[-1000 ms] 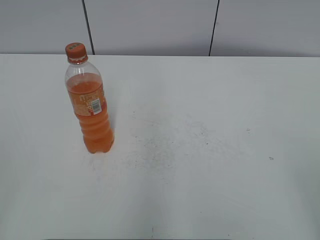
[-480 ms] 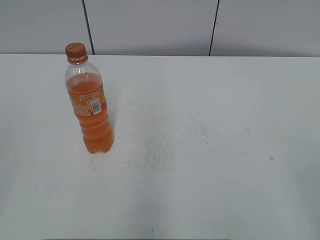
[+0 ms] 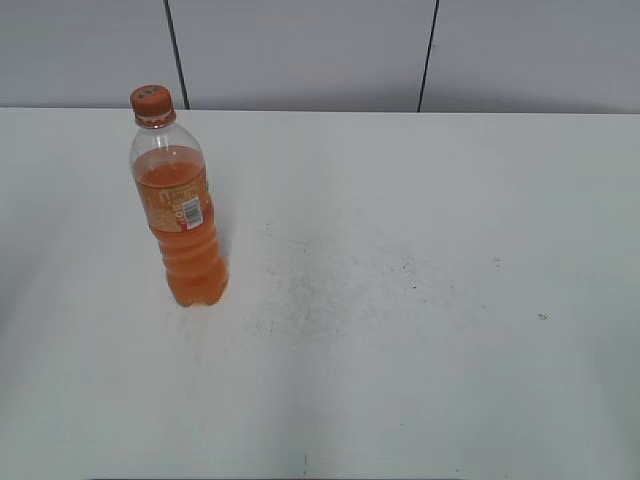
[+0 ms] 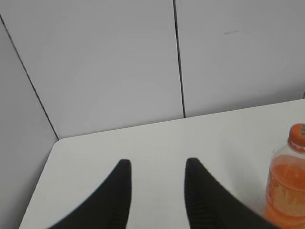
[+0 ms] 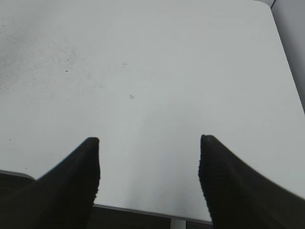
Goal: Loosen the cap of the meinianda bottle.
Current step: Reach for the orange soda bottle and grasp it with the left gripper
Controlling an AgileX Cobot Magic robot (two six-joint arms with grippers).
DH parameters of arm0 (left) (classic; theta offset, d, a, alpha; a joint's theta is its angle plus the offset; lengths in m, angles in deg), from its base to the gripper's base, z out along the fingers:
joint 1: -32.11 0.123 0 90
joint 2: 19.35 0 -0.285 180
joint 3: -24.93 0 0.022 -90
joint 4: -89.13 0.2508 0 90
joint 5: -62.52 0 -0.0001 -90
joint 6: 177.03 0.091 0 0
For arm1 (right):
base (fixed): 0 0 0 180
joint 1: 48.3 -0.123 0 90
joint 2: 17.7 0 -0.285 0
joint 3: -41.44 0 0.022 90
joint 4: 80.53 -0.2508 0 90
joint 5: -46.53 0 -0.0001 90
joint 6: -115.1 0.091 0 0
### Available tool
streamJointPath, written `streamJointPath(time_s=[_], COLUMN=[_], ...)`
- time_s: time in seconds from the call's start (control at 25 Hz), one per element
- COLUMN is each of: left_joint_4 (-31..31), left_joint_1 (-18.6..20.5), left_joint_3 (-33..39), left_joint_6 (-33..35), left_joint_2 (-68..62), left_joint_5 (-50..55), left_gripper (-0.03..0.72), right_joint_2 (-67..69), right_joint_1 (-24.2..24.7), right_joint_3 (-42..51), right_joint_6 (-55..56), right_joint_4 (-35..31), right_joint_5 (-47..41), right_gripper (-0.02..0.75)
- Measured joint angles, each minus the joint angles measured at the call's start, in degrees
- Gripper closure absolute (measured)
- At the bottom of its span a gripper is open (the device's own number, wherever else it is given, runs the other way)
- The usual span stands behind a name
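Nothing has shifted on the tabletop since the earlier frames: the tall clear plastic meinianda bottle of orange soda [image 3: 179,205] stands upright in the left half of the exterior view, exactly where it stood a second ago. Its small round orange screw cap [image 3: 151,100], with a dark mark on top, sits on the neck near the upper left of the frame. An orange label with a small white patch wraps the middle of the bottle, above its ribbed lower body.

From the left wrist view, the bottle [image 4: 286,181] and the cap [image 4: 297,136] appear at the right edge, beside and apart from the left gripper [image 4: 155,164], whose two dark fingers are spread with bare table between them, holding nothing.

At the bottom of the right wrist view, the right gripper [image 5: 149,142] shows its black fingers set wide apart, also empty, above the flat white table [image 3: 420,300]. Faint dark specks mark the table's middle. Pale grey wall panels [image 3: 300,50] with dark seams run along the top of the exterior view.
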Motion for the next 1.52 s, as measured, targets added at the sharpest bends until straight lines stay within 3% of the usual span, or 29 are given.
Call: streamJointPath(time_s=[0.44, 1.0, 1.52], left_joint_4=[0.2, -0.1, -2.2], left_joint_1=[0.0, 0.0, 0.0], left_joint_3=[0.0, 0.2, 13.3], left_joint_6=[0.0, 0.0, 0.0], left_joint_2=[-19.7, -32.0, -35.5], left_joint_5=[-21.8, -34.3, -48.9], left_gripper=[0.447, 0.447, 0.447], right_joint_2=[0.0, 0.0, 0.0], right_joint_1=[0.0, 0.0, 0.0], right_joint_3=[0.0, 0.0, 0.0], right_joint_6=[0.0, 0.0, 0.0], right_joint_4=[0.0, 0.0, 0.0], right_joint_5=[0.0, 0.0, 0.0], right_gripper=[0.246, 0.246, 0.246])
